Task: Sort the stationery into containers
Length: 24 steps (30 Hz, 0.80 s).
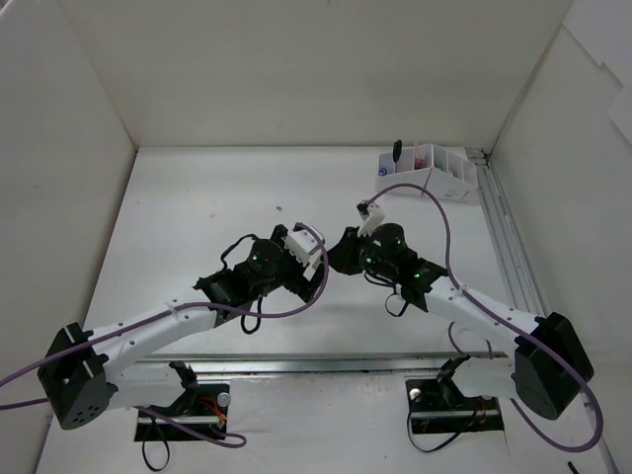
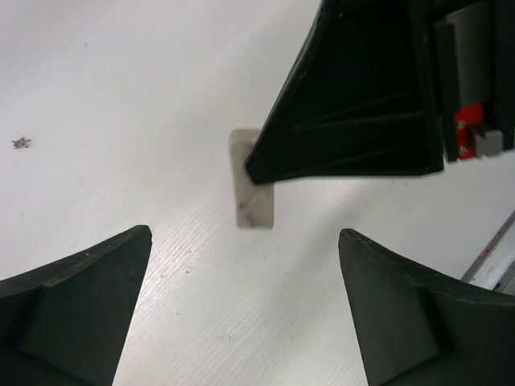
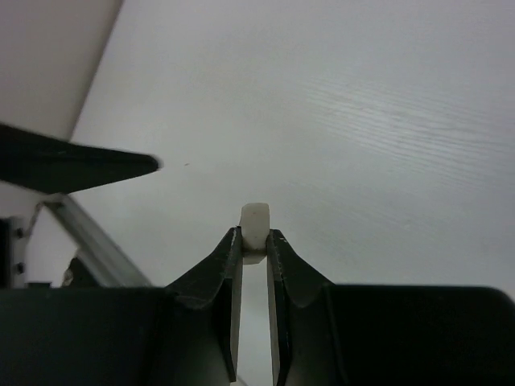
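The right tool (image 3: 254, 241) is closed on the white eraser (image 3: 255, 225), well apart from the organiser (image 1: 410, 184), to its near left. Carry above the organiser, then release. The left tool (image 2: 244, 237) hangs open; hold it clear.

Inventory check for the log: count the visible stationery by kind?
Eraser, gripped by right end effector: 1
Black-handled item, in organiser: 1
Pink pen, in organiser: 1
Blue-tipped item, in organiser: 1
Total: 4
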Available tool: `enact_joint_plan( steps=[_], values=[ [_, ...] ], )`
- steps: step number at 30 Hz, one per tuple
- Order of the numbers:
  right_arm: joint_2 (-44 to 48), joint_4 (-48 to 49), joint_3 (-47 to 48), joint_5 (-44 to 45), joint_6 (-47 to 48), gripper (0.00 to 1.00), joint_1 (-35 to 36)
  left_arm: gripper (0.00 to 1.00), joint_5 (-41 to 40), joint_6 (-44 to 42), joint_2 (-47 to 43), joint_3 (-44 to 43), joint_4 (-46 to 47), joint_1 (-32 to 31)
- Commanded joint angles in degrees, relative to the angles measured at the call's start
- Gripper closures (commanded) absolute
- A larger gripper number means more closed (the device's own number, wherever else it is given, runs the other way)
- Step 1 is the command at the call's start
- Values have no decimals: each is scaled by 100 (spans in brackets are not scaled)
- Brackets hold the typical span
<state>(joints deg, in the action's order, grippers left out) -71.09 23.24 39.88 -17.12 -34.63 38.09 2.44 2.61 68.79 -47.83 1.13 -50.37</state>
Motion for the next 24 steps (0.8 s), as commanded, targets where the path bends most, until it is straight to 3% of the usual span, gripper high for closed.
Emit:
enact_joint_plan(
  steps=[1, 4, 9, 16, 20, 24],
  values=[
    [385, -477, 459, 919, 667, 100, -423, 0, -435, 64, -524, -16, 432, -43],
    [403, -944, 828, 2191, 1168, 100, -993, 1, -893, 177, -980, 256, 467, 9],
    [-184, -1015, 1636, 2248, 1704, 100, -2425, 1, -648, 494, -1456, 704, 380, 833],
    [-2633, -1296, 3841, 2511, 2206, 100, -3981, 0, -570, 767, -1589, 872, 143, 2002],
    [-3770, -1831, 5587, 2845, 2548, 100, -4371, 1, -420, 846, -1343, 750, 11, 2575],
    [-4632, -2069, 6601, 3268, 2628, 100, -4642, 0, -42, 855, -1044, 565, -51, 2980]
  ],
)
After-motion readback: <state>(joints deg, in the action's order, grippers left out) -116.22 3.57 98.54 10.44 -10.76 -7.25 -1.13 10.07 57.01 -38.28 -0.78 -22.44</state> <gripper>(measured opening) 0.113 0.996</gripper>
